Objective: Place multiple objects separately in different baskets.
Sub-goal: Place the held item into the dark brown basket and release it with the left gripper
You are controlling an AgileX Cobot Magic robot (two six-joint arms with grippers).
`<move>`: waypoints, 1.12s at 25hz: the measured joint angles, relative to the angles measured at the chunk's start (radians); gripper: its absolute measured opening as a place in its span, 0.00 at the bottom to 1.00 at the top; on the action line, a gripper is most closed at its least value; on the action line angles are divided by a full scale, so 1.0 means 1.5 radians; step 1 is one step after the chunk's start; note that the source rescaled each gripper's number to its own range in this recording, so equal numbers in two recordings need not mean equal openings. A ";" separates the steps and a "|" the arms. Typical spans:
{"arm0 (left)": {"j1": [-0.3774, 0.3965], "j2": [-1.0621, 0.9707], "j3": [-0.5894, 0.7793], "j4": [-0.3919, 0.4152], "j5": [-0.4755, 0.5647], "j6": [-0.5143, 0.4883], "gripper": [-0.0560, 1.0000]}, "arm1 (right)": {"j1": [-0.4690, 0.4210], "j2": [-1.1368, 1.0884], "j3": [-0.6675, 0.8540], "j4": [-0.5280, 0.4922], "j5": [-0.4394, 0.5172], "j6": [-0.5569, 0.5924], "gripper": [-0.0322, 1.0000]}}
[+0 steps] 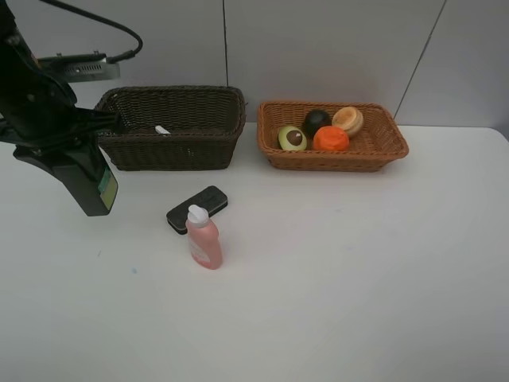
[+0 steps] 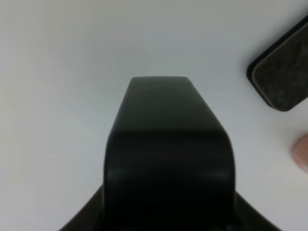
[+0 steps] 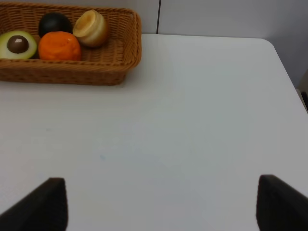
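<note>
Your left gripper (image 1: 70, 155) grips the green bottle (image 1: 97, 189) above the bench (image 1: 358, 263); your right gripper (image 3: 161, 204) stands wide, holding nothing.

Pink bottle (image 1: 205, 243) (white cap); black flat device (image 1: 197, 208); dark green pump bottle (image 1: 91, 187); dark brown woven basket (image 1: 171, 151); orange-tan woven basket (image 1: 334, 159).

The left arm (image 1: 32, 87) slanted down at the left side, and the left gripper (image 1: 57, 145) was clamped on a tilted dark green bottle (image 1: 89, 185). The right gripper (image 3: 162, 204) hung empty, jaws spread wide.
</note>
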 joint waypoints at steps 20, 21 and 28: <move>0.000 0.147 -0.362 0.075 -0.022 0.002 0.17 | 0.000 0.000 0.000 0.000 0.000 0.000 0.99; 0.000 0.172 -0.374 0.075 -0.034 0.002 0.17 | 0.000 0.000 0.000 0.000 0.000 0.000 0.99; 0.000 0.305 -0.413 0.076 -0.076 0.002 0.17 | 0.000 0.000 0.000 0.000 0.000 0.000 0.99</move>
